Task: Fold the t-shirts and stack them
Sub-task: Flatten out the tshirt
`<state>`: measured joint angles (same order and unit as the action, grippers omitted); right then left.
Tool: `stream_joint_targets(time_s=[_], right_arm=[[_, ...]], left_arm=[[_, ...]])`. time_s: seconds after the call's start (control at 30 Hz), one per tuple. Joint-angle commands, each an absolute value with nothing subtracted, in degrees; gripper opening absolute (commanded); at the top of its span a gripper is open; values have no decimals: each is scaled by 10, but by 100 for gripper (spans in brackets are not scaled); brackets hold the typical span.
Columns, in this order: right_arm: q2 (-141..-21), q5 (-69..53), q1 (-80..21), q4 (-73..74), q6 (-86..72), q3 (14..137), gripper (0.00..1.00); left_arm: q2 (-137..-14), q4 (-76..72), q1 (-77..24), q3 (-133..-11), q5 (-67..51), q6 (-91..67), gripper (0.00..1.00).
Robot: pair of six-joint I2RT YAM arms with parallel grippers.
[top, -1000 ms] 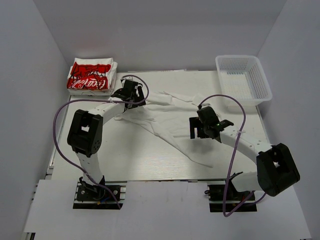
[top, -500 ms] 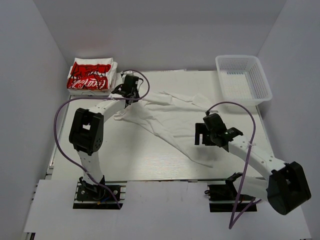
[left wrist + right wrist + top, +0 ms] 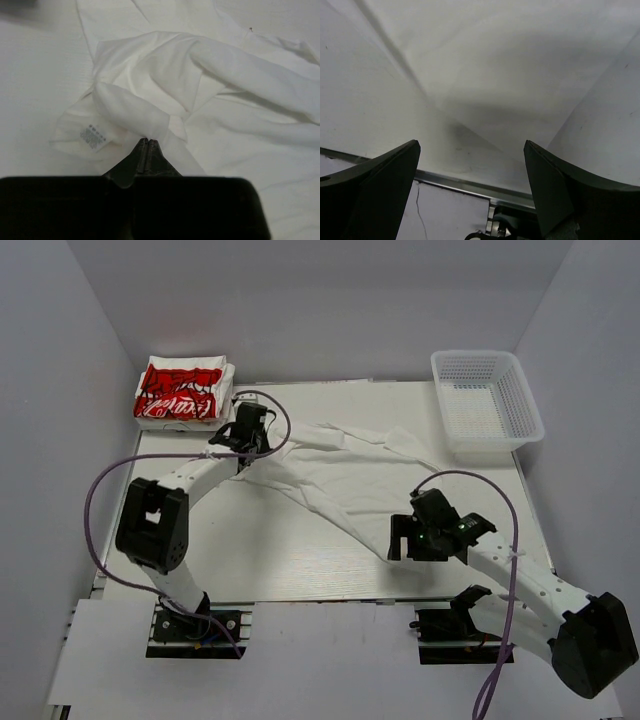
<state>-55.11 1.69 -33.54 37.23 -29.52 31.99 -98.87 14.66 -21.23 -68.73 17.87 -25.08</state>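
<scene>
A plain white t-shirt (image 3: 340, 475) lies spread and rumpled across the middle of the table. My left gripper (image 3: 241, 451) is shut on its bunched left end. In the left wrist view the closed tips (image 3: 148, 141) pinch a fold of the t-shirt (image 3: 165, 75) beside a small printed label (image 3: 92, 136). My right gripper (image 3: 397, 540) stands open low over the shirt's near right corner. In the right wrist view nothing lies between the fingers (image 3: 470, 145), only cloth (image 3: 495, 65) and the table's metal front edge below. Folded t-shirts with red print (image 3: 180, 392) sit stacked at the back left.
A white mesh basket (image 3: 485, 400) stands at the back right corner. The table's metal front edge (image 3: 460, 182) runs just under my right gripper. Purple cables loop from both arms.
My left gripper has closed on the shirt's left end and shifted slightly left. The right arm has drawn back toward the near edge, staying open.
</scene>
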Motion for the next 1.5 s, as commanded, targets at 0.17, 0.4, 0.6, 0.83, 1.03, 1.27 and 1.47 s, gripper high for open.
stream_joint_targets(time_s=[0.17,0.4,0.6,0.83,1.03,1.27,1.47], right_arm=[[-546,72,-367,466,-417,317,90],[-578,76,-365,464,-440,321,90],[-573,96,-365,470,-454,324,90],[-598,98,-365,428,-412,336,90],[-644,148,-365,403,-356,382,90],[-713,161,-365,308,-327,453,90],[-790,124,-362,289,-311,472,90]], left_arm=[[-775,255,-216,-559,198,-364,0],[-628,530,-221,-513,136,-508,0],[-565,709,-221,-495,97,-569,0],[-581,736,-221,-473,122,-584,99],[-647,578,-221,-537,203,-554,99],[-795,333,-221,-576,160,-391,99],[-940,244,-233,-662,144,-244,99]])
